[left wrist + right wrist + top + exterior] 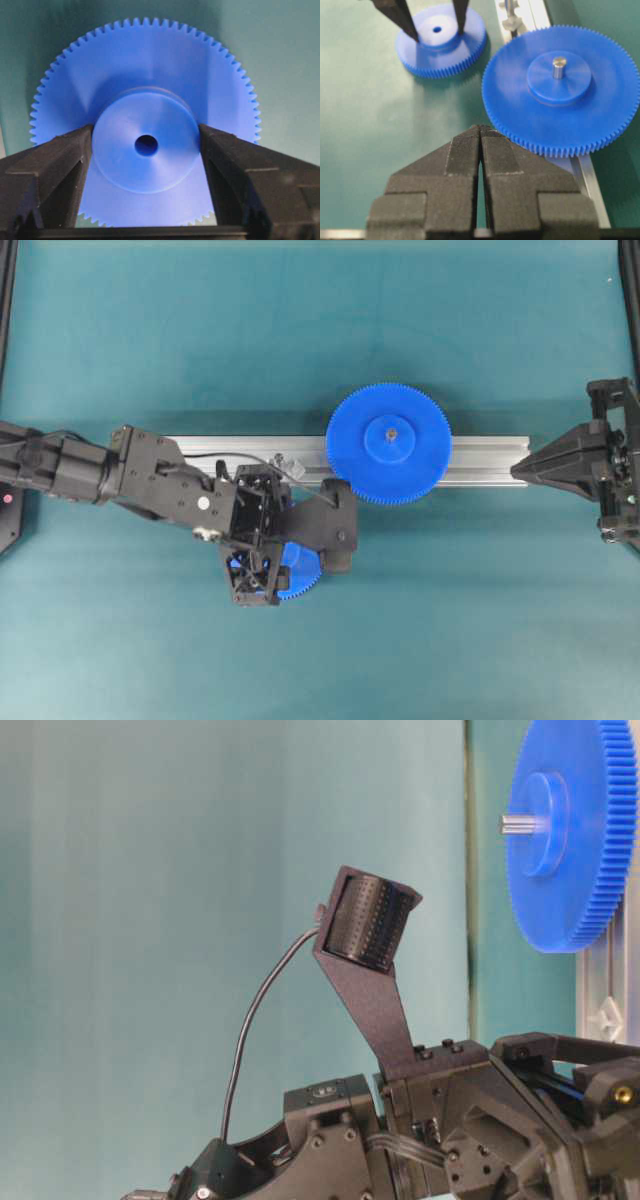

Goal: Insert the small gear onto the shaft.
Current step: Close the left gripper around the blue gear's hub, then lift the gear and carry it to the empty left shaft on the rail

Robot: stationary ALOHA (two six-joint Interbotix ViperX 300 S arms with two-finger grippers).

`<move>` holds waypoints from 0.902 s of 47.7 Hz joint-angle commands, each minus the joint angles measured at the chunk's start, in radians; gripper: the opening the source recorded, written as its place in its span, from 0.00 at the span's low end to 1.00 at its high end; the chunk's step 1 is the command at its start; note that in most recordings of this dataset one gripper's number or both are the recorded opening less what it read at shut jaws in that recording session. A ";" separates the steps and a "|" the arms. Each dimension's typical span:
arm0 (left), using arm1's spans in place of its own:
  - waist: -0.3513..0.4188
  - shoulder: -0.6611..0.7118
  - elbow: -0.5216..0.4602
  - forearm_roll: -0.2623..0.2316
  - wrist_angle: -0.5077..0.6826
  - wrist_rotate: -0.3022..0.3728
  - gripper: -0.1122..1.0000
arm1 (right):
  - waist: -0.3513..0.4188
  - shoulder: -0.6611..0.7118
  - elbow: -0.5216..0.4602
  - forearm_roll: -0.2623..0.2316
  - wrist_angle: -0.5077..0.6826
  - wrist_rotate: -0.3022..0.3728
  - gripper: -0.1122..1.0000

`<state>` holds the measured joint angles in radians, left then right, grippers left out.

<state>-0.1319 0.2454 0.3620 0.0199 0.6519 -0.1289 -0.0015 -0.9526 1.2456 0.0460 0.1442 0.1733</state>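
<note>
A large blue gear (pixel 389 444) sat on a silver rail (pixel 480 460) right of centre; the rail lay across the teal bench (pixel 300 330).

Overhead looks straight down; table-level view sits low, rotated sideways; both wrist cameras, close-up, share the small blue fine-toothed plastic gear (pixel 145 145), at 11 o'clock in the right one.

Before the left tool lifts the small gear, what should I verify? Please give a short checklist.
1. The left tool straddles the hub of the small gear: ok.
2. Its grip is firmly closed: cannot tell.
3. The shaft is bare: ok.
4. The right tool is shut and away from the small gear: ok.
5. There is enough room on the shaft beside the larger gear: cannot tell.
</note>
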 commanded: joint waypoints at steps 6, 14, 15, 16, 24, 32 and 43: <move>0.003 -0.009 -0.006 0.003 0.011 -0.002 0.73 | -0.002 0.005 -0.008 0.000 -0.009 0.009 0.13; 0.003 -0.009 -0.006 0.002 0.011 -0.002 0.73 | -0.002 0.000 -0.003 0.000 -0.009 0.009 0.13; 0.003 -0.009 -0.006 0.002 0.011 -0.002 0.73 | -0.002 -0.002 -0.003 0.002 -0.009 0.009 0.13; 0.003 -0.009 -0.008 0.002 0.011 -0.002 0.73 | -0.002 -0.003 -0.003 0.002 -0.009 0.009 0.13; 0.003 -0.009 -0.009 0.002 0.011 0.000 0.73 | -0.006 -0.021 0.005 0.000 -0.009 0.009 0.13; 0.003 -0.014 -0.017 0.002 0.011 0.002 0.73 | -0.012 -0.035 0.006 0.002 -0.006 0.009 0.13; 0.003 -0.032 -0.051 0.003 0.038 0.008 0.73 | -0.014 -0.037 0.006 0.000 -0.003 0.009 0.13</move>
<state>-0.1319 0.2470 0.3421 0.0199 0.6780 -0.1227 -0.0138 -0.9940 1.2625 0.0460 0.1457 0.1733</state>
